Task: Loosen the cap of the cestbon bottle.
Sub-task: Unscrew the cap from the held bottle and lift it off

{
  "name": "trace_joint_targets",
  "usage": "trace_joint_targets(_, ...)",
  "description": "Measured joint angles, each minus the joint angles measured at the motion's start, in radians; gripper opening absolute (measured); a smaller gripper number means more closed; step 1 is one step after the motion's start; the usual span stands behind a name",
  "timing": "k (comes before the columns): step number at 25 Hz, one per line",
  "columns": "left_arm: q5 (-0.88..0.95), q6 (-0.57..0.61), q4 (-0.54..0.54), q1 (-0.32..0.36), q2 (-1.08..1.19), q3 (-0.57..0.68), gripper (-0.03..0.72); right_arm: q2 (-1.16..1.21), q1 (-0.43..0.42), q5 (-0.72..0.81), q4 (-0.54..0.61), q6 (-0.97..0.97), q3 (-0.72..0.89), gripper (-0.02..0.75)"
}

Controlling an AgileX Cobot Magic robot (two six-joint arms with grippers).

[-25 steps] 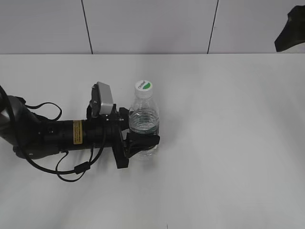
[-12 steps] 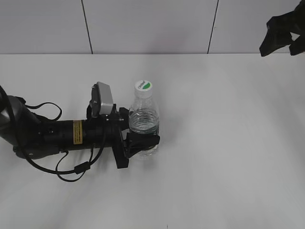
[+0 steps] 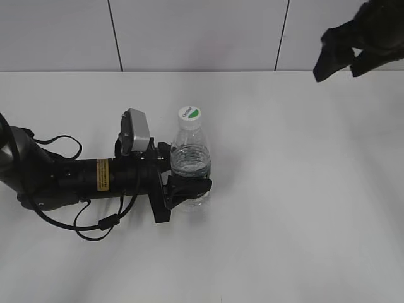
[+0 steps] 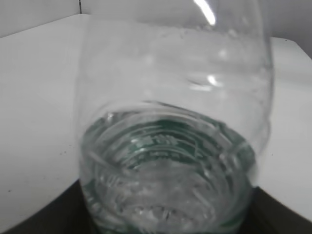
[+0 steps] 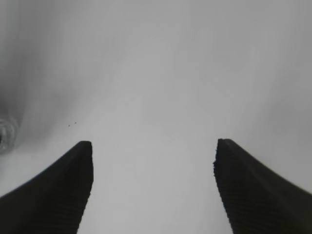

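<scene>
Bottle gripped low by left end effector, right one apart at the far corner

Cestbon bottle [image 3: 190,161] stands upright near the middle-left of the white desk [image 3: 303,189], its cap [image 3: 190,113] on the neck, white with a green patch facing up. Left end effector [image 3: 187,178] reaches in from the left, lying low along the desk, and its black jaws clasp the bottle's lower body around the green label band. From the left wrist view the clear ribbed bottle [image 4: 170,122] fills almost the whole picture, with water and the green band showing through the plastic. Right end effector [image 3: 346,55] hangs at the upper right corner of the exterior view, well apart from the bottle. Its two dark fingers [image 5: 53,195] stand wide with nothing between them, only bare desk [image 5: 156,73] below.
</scene>
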Motion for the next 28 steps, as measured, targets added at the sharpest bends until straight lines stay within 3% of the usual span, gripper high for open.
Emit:
trace_joint_targets(12, 0.001, 0.000, 0.000, 0.000, 0.000, 0.000, 0.417, 0.000, 0.333, 0.146, -0.023, 0.004, -0.104, 0.588)
trace_joint_targets(23, 0.001, 0.000, 0.000, 0.000, 0.000, 0.000, 0.417, 0.002, 0.411, 0.198, -0.014, 0.178, -0.123, 0.588)
trace_joint_targets(28, 0.001, 0.000, 0.000, 0.000, 0.000, 0.000, 0.417, 0.038, 0.450, 0.263, -0.012, 0.278, -0.205, 0.588)
